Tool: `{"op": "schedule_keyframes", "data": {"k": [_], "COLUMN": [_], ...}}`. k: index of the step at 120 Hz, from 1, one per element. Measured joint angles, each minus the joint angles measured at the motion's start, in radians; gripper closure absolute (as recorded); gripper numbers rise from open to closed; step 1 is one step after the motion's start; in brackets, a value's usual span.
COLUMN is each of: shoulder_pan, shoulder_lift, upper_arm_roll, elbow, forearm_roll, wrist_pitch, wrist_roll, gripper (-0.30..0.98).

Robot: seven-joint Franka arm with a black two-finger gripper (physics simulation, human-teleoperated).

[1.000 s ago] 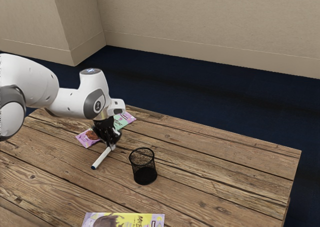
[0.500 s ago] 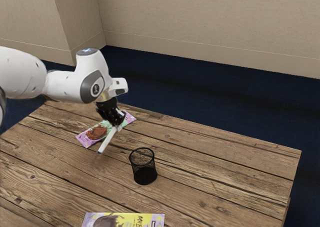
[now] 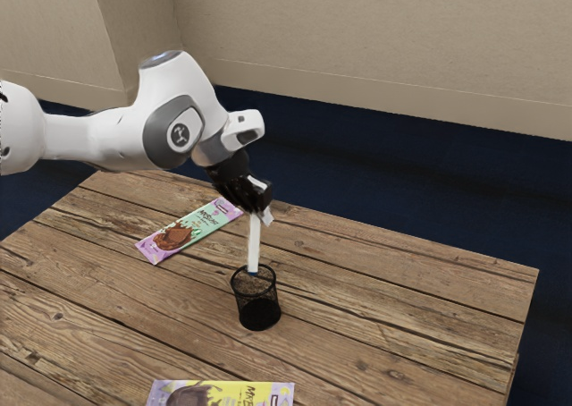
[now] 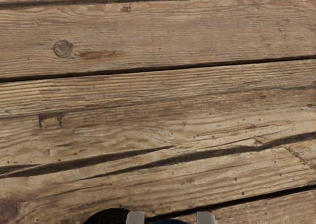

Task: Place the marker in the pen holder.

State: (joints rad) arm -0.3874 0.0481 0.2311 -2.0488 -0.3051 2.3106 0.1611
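Closest to my exterior view, a yellow chocolate packet (image 3: 223, 394) lies flat on the wooden table (image 3: 393, 334), off to the side of the job, so I can leave it alone. Beyond it the black mesh pen holder (image 3: 259, 313) stands upright, mouth up, ready to take something dropped in from above. The marker (image 3: 254, 245) hangs over that mouth, steep but slightly tilted, its blue end lowest. I can't tell whether that end is past the rim or just above it.

My gripper (image 3: 260, 215) is closed on the marker near its upper end, which leaves most of its length free to go in while the fingers stay above the wire. I judge the carrying nearly finished: next I'd centre the tip, lower straight down, then let go. Release too soon, and it could catch the rim or tip the light holder.

Farther back, a green and purple packet (image 3: 192, 232) rests out of the path, with dark blue carpet (image 3: 402, 173) and a beige wall (image 3: 357, 39) behind.
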Motion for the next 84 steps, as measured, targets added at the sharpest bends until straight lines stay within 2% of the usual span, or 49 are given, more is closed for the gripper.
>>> {"op": "schedule_keyframes", "data": {"k": [13,23,51,75,84], "shoulder_pan": [0.002,0.005,-0.016,-0.064,-0.035], "shoulder_lift": [0.011,0.022,0.022,-0.048,-0.052], "upper_arm_roll": [0.0,-0.002,-0.007,0.006,-0.032], "elbow": [-0.033,-0.038,-0.046,-0.136,-0.143], "forearm_roll": [-0.028,-0.02,0.034,0.075,0.085], "wrist_pitch": [0.0,0.015,0.056,0.105,0.136], "wrist_roll": [-0.006,-0.007,0.005,0.016,0.019], "gripper": [0.77,0.76,0.75,0.73,0.73]}}
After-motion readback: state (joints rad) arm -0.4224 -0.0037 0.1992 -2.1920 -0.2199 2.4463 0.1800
